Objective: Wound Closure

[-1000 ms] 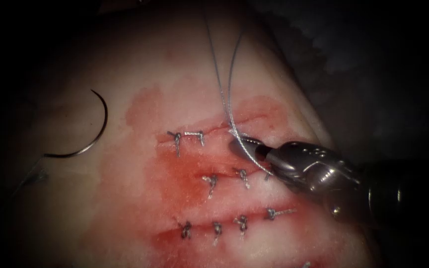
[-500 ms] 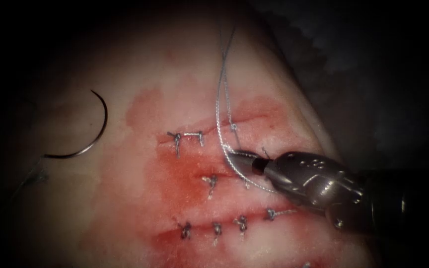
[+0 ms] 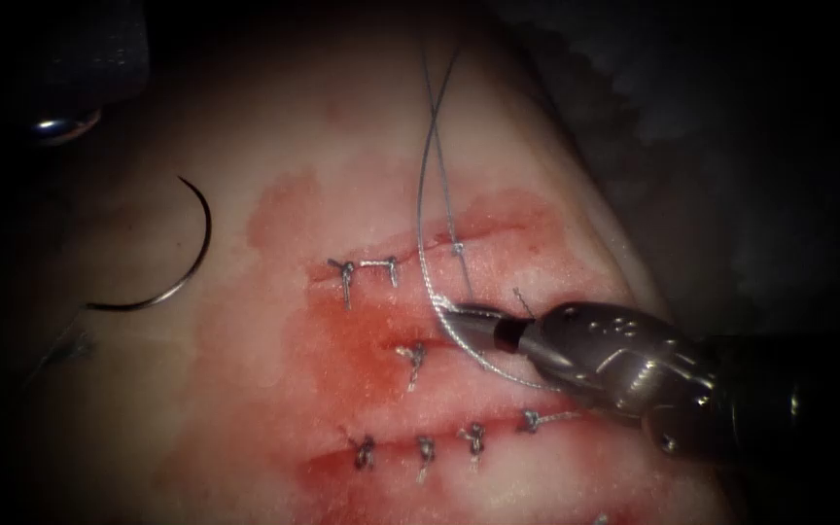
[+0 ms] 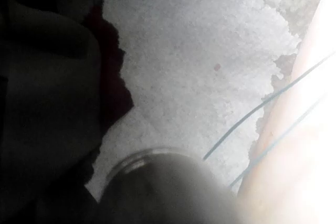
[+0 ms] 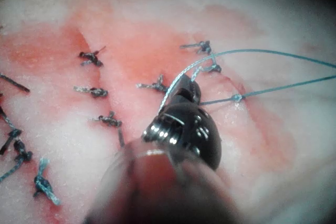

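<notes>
Claw of R arm (image 3: 469, 316) is seen closed on thread (image 3: 424, 194), approx. at the upper cut, just right of the stitched part; jaws appear pinched flat w/ thread crossing the tip. In the right wrist view the same claw (image 5: 181, 88) is seen w/ thread (image 5: 252, 52) running over its nose. A slack loop is laid under the tool shaft, curving toward the near side, and two strands are carried up to the far edge of tissue (image 3: 245, 408), one passing through a small knot (image 3: 458, 249) at the cut.

Left tool body (image 3: 60, 124) is glimpsed at far left; its claw state can't be told. In the left wrist view two thread strands (image 4: 262, 106) are seen beside the pale tissue edge.

Needle (image 3: 183, 255) is left lying free on tissue, well left of the cuts, held by nothing and not in tissue; thread end at its swage is hard to make out.

Finished stitches (image 3: 367, 267) are set along three cuts, w/ red fluid (image 3: 352, 340) spread around them.

Handling, as judged: thread is light, limp, thin and prob. slippery when wet, so a flat full-jaw pinch is favoured, away from the knot, to avoid fraying. Needle is stiff and small; best taken on the body of the curve, back from the point. Tissue is soft and tears if pulled hard.
</notes>
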Robot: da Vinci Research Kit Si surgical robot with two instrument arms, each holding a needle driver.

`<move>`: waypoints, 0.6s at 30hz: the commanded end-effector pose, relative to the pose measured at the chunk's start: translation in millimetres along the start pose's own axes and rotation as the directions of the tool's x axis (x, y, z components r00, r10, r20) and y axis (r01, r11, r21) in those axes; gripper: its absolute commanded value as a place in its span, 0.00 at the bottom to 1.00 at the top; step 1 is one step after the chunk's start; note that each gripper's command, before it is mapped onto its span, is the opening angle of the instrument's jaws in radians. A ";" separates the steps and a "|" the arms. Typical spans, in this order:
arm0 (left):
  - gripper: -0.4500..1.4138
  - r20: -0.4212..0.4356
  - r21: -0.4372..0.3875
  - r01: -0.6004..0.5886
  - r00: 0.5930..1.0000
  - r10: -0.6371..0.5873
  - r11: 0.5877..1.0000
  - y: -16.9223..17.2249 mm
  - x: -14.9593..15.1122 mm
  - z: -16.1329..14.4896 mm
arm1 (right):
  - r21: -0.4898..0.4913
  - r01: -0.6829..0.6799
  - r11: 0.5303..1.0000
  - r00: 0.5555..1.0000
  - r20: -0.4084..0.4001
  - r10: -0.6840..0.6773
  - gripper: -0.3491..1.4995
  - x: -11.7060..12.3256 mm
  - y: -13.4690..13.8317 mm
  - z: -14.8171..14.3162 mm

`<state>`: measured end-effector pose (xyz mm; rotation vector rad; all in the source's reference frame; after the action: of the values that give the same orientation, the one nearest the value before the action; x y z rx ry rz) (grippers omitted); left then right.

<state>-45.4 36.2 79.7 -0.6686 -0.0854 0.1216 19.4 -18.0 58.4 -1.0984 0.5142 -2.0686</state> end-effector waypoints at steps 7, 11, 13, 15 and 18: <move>0.00 -0.085 0.002 0.013 0.996 -0.013 1.000 0.9 -0.1 0.8 | -0.010 0.018 1.000 1.000 0.004 -0.018 0.00 0.2 0.0 1.1; 0.00 -0.108 -0.004 0.023 0.994 -0.023 1.000 -0.4 -0.5 1.2 | -0.023 0.032 0.999 1.000 0.001 -0.031 0.00 0.4 0.3 1.0; 0.00 -0.126 -0.005 0.025 0.992 -0.025 1.000 -0.5 -0.6 1.3 | -0.029 0.035 0.999 0.999 0.000 -0.035 0.00 0.4 0.4 1.0; 0.00 -0.146 -0.007 0.038 0.988 -0.039 0.999 -0.4 -0.6 1.3 | -0.031 0.036 0.999 0.999 0.000 -0.036 0.00 0.5 0.5 0.9; 0.00 -0.174 -0.027 0.045 0.984 -0.048 0.999 0.3 -0.6 1.2 | -0.035 0.045 0.998 0.999 0.000 -0.045 0.00 0.8 0.6 1.0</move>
<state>-45.8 35.6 80.7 -0.6950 0.0725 0.0142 19.3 -19.2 58.5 -1.1341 0.5332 -2.1069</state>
